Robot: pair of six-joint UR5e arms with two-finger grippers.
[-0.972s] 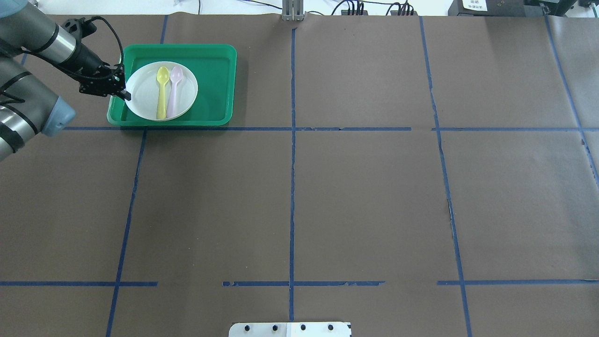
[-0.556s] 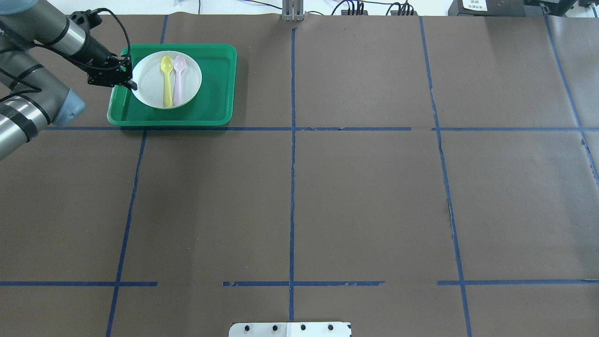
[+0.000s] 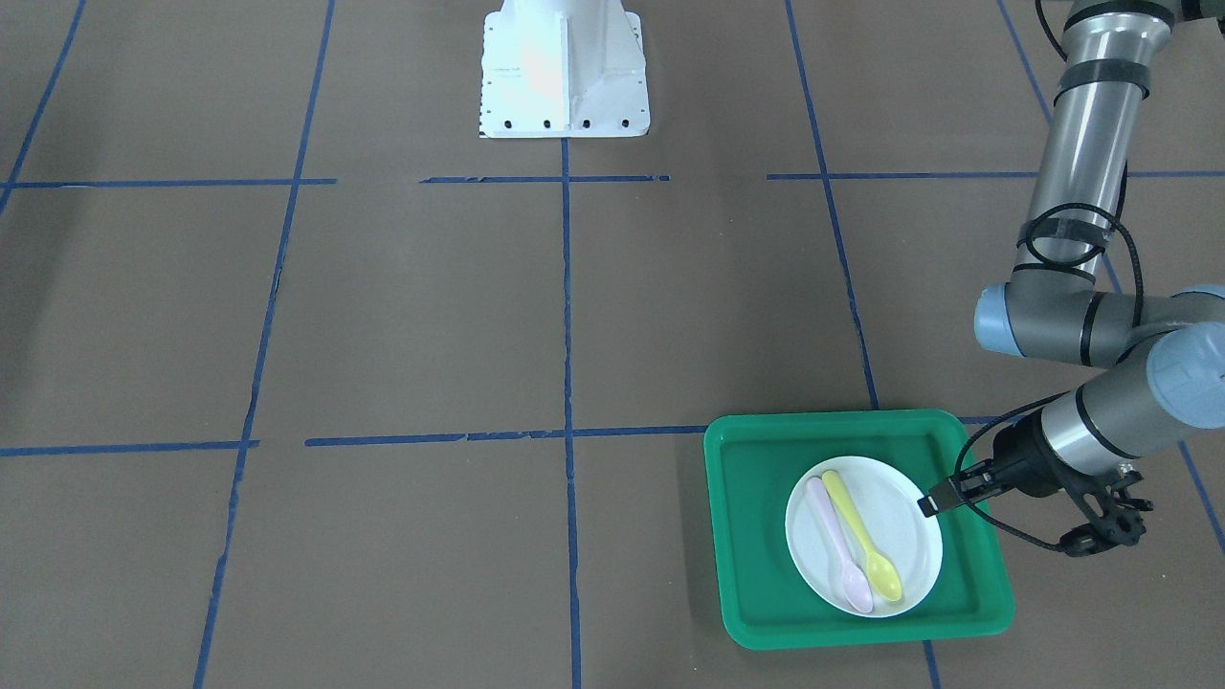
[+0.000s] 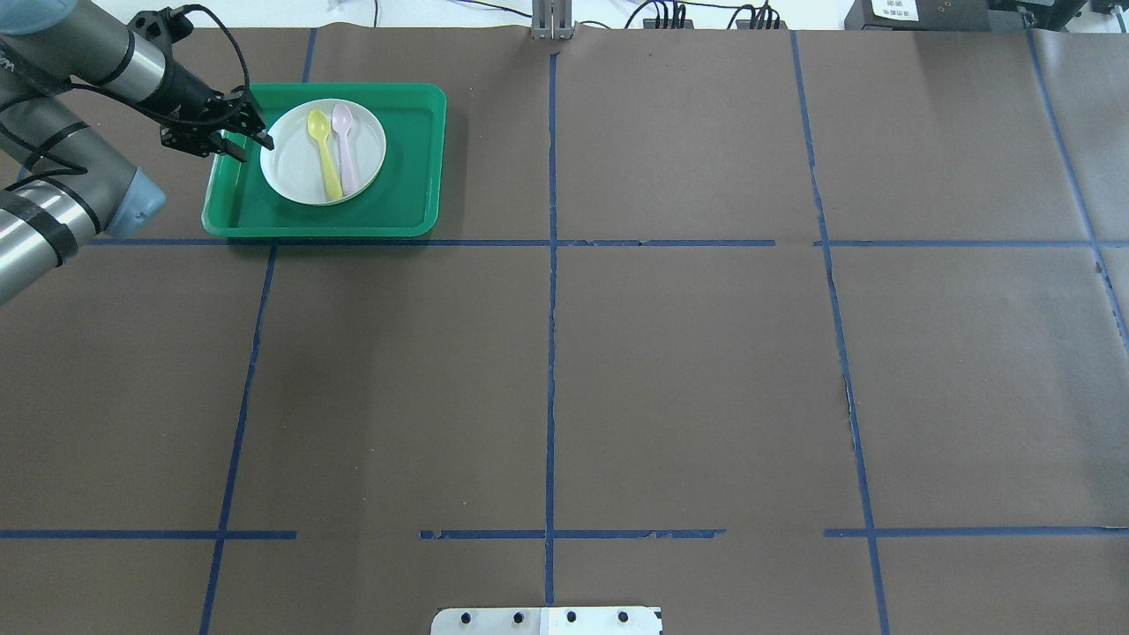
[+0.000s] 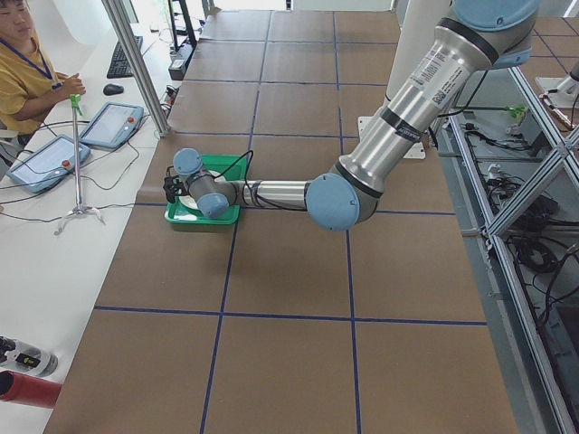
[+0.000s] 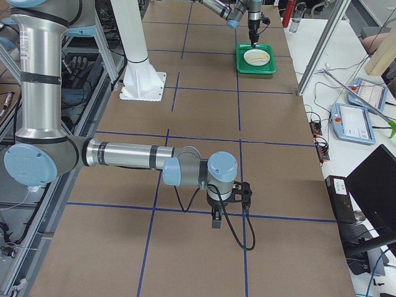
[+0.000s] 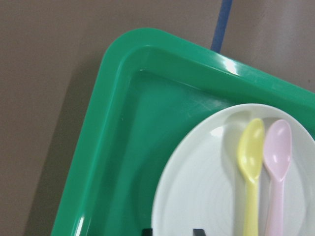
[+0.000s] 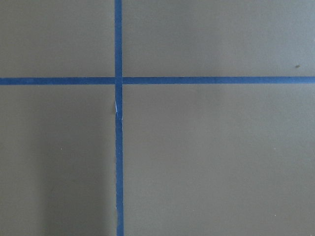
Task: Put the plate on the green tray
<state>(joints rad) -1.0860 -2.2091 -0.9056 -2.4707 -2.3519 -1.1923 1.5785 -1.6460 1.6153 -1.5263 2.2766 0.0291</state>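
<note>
The left tool hangs at the left rim of the plate, jaws a little apart astride that rim and clamping nothing. The plate lies inside the green tray, which sits in the far left corner of the tabletop. A yellow spoon and a pink spoon rest side by side on the plate. The right tool points down toward the tabletop's right edge; how wide it stands cannot be told.
</note>
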